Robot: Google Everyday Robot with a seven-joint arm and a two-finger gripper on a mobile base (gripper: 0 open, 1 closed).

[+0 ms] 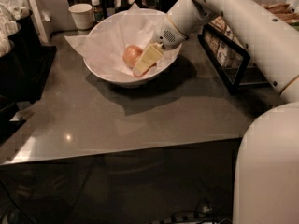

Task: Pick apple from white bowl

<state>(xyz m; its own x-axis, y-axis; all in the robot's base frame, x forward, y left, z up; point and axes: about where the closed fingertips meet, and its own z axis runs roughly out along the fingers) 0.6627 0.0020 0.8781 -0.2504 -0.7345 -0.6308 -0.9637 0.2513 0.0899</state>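
One gripper (pixel 142 68) inside white bowl (pixel 112 77) (paper-lined).

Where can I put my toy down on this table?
The big bare patch is the front of the gray table, between the white bowl and the near edge. The back is crowded: paper cup, bottle, black rack. The gripper is down inside the bowl.
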